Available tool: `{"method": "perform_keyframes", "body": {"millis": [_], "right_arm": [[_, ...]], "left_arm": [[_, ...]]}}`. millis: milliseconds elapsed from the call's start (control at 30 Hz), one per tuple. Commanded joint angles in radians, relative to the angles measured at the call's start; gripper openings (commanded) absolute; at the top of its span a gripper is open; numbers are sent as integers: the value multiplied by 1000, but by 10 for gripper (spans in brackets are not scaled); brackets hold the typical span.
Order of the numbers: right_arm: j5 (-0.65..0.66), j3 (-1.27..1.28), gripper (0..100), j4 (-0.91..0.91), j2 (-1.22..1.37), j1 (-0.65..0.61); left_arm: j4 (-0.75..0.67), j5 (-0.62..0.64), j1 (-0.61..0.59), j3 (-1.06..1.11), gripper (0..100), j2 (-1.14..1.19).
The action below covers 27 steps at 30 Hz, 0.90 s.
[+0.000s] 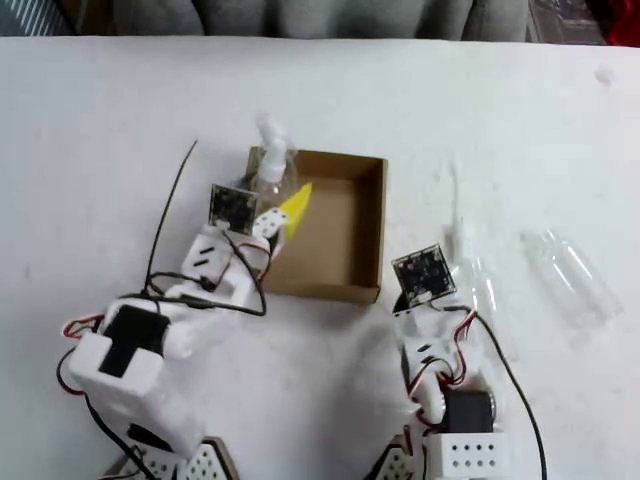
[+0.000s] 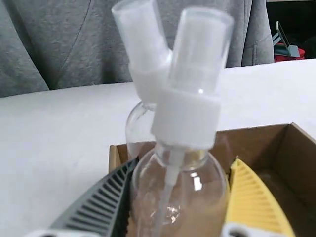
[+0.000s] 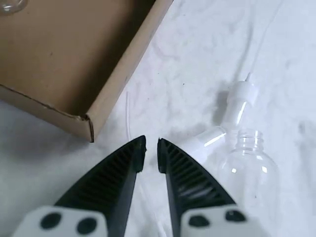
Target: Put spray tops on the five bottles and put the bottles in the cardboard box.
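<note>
A white table (image 1: 100, 100) with grey fabric (image 2: 49, 39) behind it

Glossy clear plastic bottle (image 2: 177, 197), matt cardboard box (image 1: 350, 220)

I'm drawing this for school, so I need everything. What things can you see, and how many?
cardboard box: one, brown, middle of the table.
held bottle: one, clear, white spray top, in the left gripper over the box's far left corner.
bottle behind: one, clear, white top, beyond it.
open bottle: one, clear, no top, beside the right gripper.
loose spray tops: two, white, by the open bottle.
lying bottle: one, clear, on its side, far right.
table: one, white.
left gripper: one, grey and yellow.
right gripper: one, black, slightly open, empty.
</note>
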Motion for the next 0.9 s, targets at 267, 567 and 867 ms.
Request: {"method": "perform_keyframes", "body": {"millis": [267, 567, 867], "right_arm": [[9, 12, 15, -19, -12, 10], [9, 12, 15, -19, -12, 10], [9, 12, 15, -19, -12, 10]], "left_arm": [[81, 6, -7, 23, 264, -147], [299, 6, -4, 92, 264, -387], [709, 5, -5, 114, 264, -694]]}}
